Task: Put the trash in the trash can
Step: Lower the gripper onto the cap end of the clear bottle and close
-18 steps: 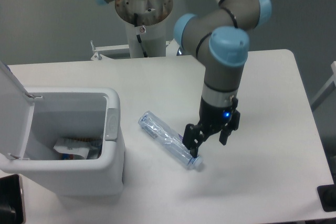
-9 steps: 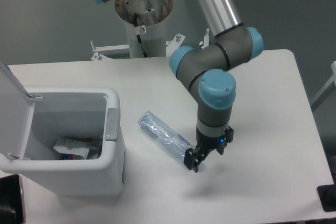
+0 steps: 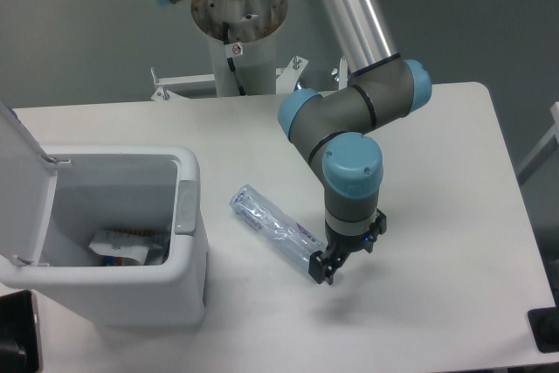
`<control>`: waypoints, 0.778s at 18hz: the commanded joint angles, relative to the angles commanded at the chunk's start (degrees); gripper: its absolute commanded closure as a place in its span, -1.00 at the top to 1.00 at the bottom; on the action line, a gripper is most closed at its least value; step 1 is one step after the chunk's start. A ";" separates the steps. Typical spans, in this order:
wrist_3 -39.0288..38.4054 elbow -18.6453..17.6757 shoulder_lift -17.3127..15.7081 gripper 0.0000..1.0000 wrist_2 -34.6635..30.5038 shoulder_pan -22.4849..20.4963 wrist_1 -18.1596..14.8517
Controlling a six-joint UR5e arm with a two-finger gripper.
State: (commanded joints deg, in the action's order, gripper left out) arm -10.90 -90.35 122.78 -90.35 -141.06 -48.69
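Gripper (image 3: 325, 266) down at cap end of bottle (image 3: 271, 229); can't tell if fingers have clenched yet.
Bottle looks light, crushed, slippery — grab mid-body, across flattened sides.

A white table (image 3: 437, 172) carries the trash can (image 3: 166, 290) and crushed bottle (image 3: 271, 229).

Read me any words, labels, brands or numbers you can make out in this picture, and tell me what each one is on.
None can be read.
Bottle label: bluish print, too blurred.
Carton in the trash can: colored print, too small.
Sticker on the robot base: red mark, unreadable.
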 joint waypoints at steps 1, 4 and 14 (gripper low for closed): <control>-0.70 0.09 0.52 1.00 0.00 0.00 0.09; -1.50 0.79 1.76 1.00 -0.44 0.00 0.26; -4.04 0.53 2.63 0.93 0.00 0.09 0.53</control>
State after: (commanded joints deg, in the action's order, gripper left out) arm -14.94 -89.83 125.42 -90.35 -140.98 -48.16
